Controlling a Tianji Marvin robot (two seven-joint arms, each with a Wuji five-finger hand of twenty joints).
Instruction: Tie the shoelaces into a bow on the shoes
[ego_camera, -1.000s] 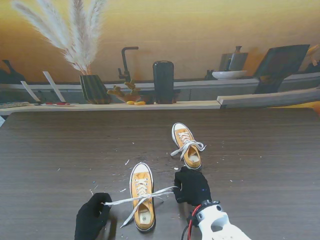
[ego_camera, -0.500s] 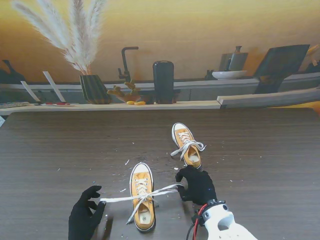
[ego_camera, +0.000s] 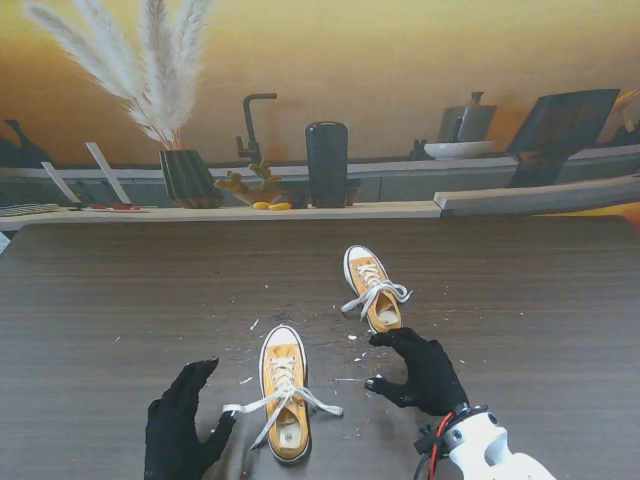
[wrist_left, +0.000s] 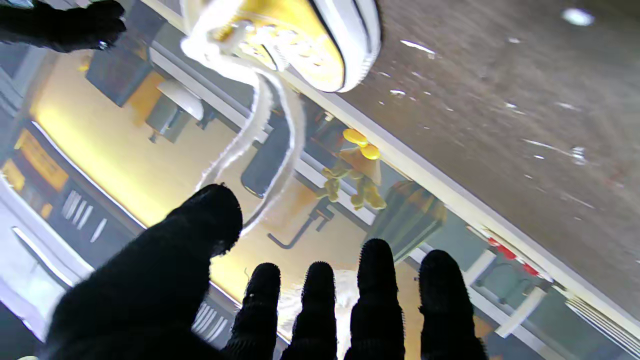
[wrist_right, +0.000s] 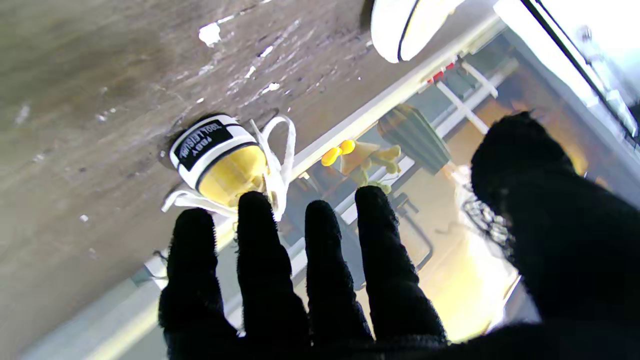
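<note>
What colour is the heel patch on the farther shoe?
Black with white lettering, on a white heel strip of the yellow farther shoe; clearest in the right wrist view.

Between the spread fingers of the left hand (ego_camera: 185, 430) and the right hand (ego_camera: 425, 372), the way was blocked by the near shoe (ego_camera: 283, 392), its loose laces (ego_camera: 285, 401) trailing toward both hands. Just beyond the right fingertips, the far shoe (ego_camera: 373, 290) was set as an obstacle. Beyond the left fingertips, bare table (ego_camera: 120, 300) was left free, scattered only with small white scraps (ego_camera: 254, 324).
</note>
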